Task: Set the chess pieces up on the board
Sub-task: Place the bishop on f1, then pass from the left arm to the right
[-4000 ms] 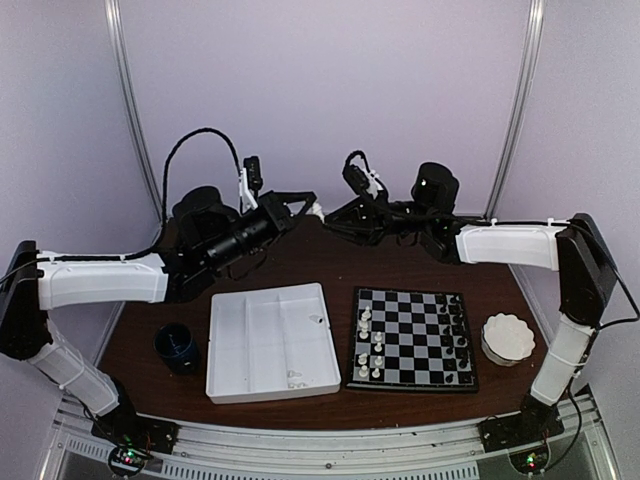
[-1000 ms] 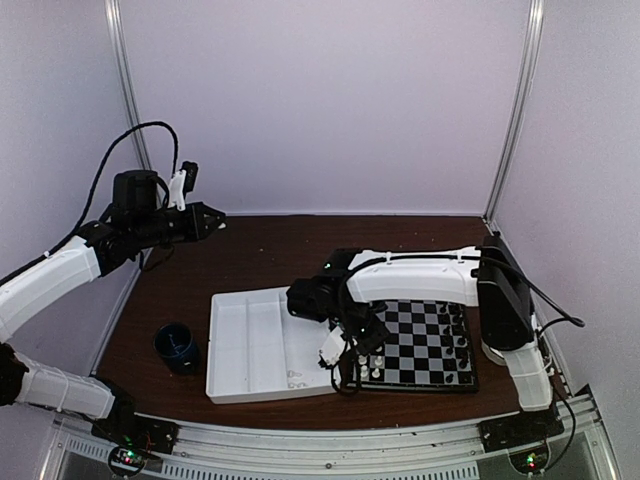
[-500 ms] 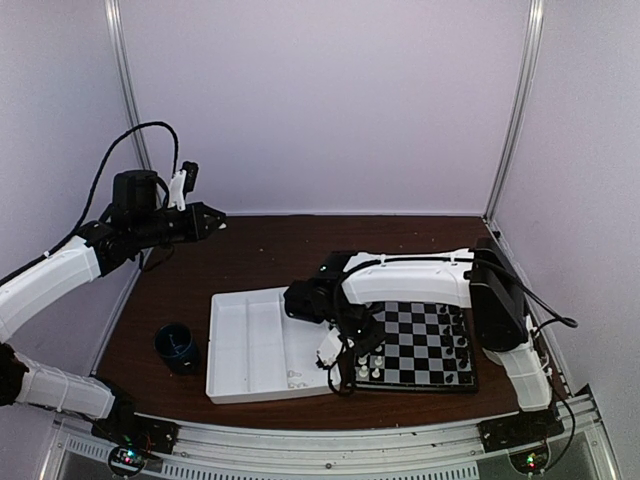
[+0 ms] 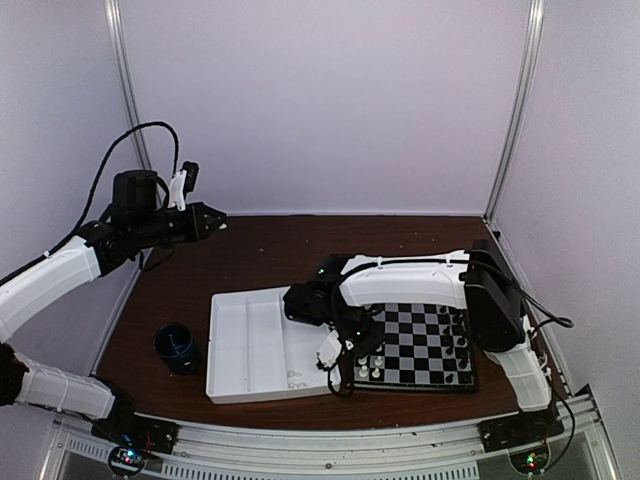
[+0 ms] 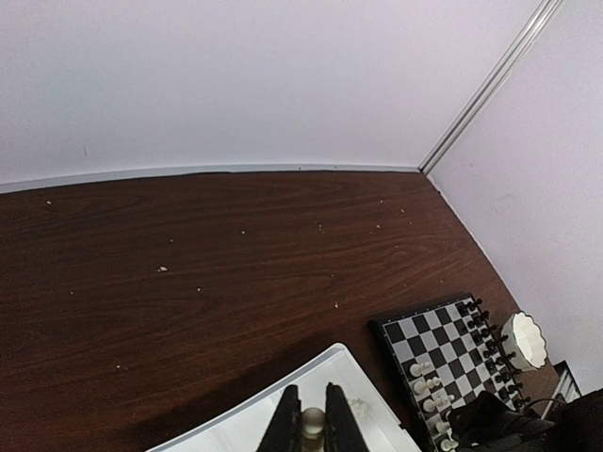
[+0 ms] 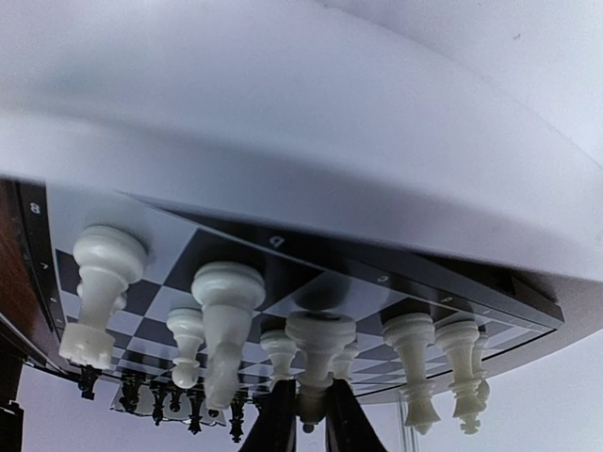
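I am looking first at the near side, where the white tray (image 4: 250, 350) is lying left of the board (image 4: 418, 348), the two just beside each other. A few white bits (image 4: 297, 377) are sitting in the tray's near right corner. The right gripper (image 4: 345, 352) is reaching across from the right and pointing down at the board's left edge, by the white chess pieces (image 4: 372, 362) lining that side. In the right wrist view its fingers (image 6: 279, 414) are standing narrow on either side of a white piece (image 6: 318, 344) that is resting on a square. I cannot tell whether they are pinching it or merely flanking it. The black chess pieces (image 4: 460, 340) are standing along the board's right side. A dark blue cup (image 4: 177, 346) is sitting on the table left of the tray.

Farther back and well apart from all this, the left gripper (image 4: 208, 220) is hovering high over the far left of the table. In its own camera, its fingers (image 5: 286, 428) are pressing close on a pale pawn (image 5: 312, 421). In that view a white scalloped dish (image 5: 525, 339) is showing just beyond the board's right side.
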Controlling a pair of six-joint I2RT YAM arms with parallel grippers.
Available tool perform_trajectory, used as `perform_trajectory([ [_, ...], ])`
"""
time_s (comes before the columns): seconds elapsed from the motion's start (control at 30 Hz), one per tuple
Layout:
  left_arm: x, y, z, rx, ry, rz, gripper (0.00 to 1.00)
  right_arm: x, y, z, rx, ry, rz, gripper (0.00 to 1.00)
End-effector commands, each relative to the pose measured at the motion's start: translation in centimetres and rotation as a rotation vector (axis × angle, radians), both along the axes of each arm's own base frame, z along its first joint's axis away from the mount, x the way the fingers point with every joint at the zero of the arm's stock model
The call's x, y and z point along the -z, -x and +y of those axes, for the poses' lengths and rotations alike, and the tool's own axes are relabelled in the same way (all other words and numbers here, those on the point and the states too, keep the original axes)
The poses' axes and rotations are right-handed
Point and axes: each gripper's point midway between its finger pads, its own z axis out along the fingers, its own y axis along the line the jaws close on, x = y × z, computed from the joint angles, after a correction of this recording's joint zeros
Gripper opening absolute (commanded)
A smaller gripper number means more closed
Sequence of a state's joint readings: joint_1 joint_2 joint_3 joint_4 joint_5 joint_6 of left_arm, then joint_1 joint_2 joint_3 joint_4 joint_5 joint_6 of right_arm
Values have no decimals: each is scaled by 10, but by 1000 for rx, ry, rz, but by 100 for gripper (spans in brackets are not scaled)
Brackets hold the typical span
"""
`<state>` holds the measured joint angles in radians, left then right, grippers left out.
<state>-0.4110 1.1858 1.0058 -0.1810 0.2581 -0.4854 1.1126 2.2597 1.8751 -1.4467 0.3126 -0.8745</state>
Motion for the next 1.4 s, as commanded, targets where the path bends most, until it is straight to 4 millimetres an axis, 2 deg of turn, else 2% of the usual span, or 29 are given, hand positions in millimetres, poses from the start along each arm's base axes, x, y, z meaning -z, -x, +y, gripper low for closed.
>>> perform_trajectory([
  [0.0,-11,-4,-1,3,30,-40,0,-2,-2,5,1,-6,-20,13],
  [0.47,-10,-4,-1,8,32,-39,0,-7,-3,7,6,-20,-29,20],
  [0.6,-9,-5,-1,6,27,-38,0,-19,-5,7,2,-39,-52,22],
  [0.8,-9,-3,-12,73,47,-41,0,-76,-6,3,-9,-167,-96,26],
  [0.97,-17,9,-44,283,134,-65,0,-129,-6,-8,86,-377,-54,26],
  [1.1,-22,20,-71,428,191,-75,0,-165,-20,-9,271,-661,48,26],
  [1.27,-20,47,-111,564,138,-136,2,-212,-49,0,503,-1130,162,33],
  [1.37,-24,65,-129,640,118,-205,3,-230,-48,11,575,-1305,278,35],
])
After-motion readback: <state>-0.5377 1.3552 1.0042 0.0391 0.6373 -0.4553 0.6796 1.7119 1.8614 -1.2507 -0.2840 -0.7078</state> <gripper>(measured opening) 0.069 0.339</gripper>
